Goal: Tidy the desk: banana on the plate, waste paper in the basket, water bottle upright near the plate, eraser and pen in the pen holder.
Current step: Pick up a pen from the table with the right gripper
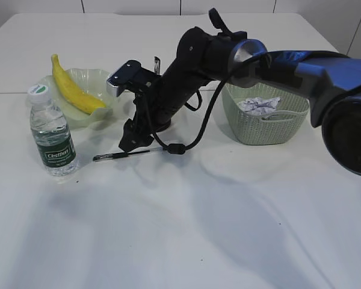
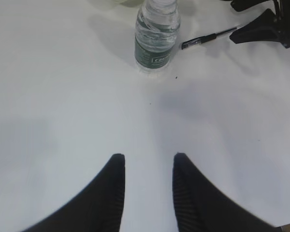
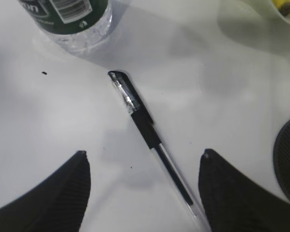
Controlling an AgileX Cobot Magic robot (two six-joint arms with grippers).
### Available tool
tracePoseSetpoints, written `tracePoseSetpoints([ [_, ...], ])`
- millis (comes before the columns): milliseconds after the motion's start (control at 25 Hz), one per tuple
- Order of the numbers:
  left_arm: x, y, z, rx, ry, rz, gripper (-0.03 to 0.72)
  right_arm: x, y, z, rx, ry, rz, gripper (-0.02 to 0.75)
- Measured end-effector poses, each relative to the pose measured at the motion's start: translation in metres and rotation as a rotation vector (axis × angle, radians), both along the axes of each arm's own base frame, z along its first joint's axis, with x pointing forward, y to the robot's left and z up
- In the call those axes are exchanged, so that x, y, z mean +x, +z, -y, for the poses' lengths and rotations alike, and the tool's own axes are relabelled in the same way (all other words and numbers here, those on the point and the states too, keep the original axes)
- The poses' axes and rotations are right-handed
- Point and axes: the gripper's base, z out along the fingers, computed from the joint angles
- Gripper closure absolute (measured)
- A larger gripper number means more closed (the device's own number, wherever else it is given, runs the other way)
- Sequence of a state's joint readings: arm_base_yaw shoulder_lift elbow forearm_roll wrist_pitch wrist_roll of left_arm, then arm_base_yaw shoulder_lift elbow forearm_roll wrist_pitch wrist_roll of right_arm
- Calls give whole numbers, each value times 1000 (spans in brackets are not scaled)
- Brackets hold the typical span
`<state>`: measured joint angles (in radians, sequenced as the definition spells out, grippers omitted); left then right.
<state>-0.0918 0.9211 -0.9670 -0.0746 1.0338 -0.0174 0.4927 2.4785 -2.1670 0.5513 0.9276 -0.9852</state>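
Pen (image 3: 147, 126) lying flat on the white tabletop (image 1: 186, 229), slim clear barrel with a black rubbery grip and black cap; sitting below the right gripper (image 3: 144, 186) fingers, which hang spread wide, not touching, nothing pinched; curved matte black fingertips (image 3: 67, 186), pointy ends.

Just past the capped end, water bottle (image 1: 51, 135) standing upright; clear ribbed plastic, green label, white cap; parked just in front of the plate (image 1: 105, 84), slightly to its left; tiny dark speck on the table near the bottle's base.

Plate itself pale green, translucent-looking, wavy scalloped rim; banana (image 1: 72, 89) lying in it, smooth yellow, stem end poking up over the back edge.

Off to the right, well apart from the pen, basket (image 1: 265, 123): pale green, woven texture, handle slot in the side; crumpled white waste paper (image 1: 259, 105) inside.

Round dark mesh thing, probably the pen holder (image 3: 287, 159), only an edge showing in the right wrist view, mostly hidden behind the arm in the exterior view; can't say what's inside.

Left gripper (image 2: 147, 162) hovering over bare table near the bottle; ribbed black fingers partly apart, holding nothing.
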Motion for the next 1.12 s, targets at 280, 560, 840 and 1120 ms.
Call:
tracePoseSetpoints([
  [280, 0, 0, 0, 0, 0, 0, 450, 1, 0, 0, -22, 2, 6, 217],
  [560, 0, 0, 0, 0, 0, 0, 450, 0, -19, 0, -43, 9, -43, 216],
  [840, 0, 0, 0, 0, 0, 0, 450, 0, -33, 0, -54, -3, -77, 217],
  [1120, 0, 0, 0, 1, -1, 0, 450, 3, -36, -2, -48, -18, -76, 216],
])
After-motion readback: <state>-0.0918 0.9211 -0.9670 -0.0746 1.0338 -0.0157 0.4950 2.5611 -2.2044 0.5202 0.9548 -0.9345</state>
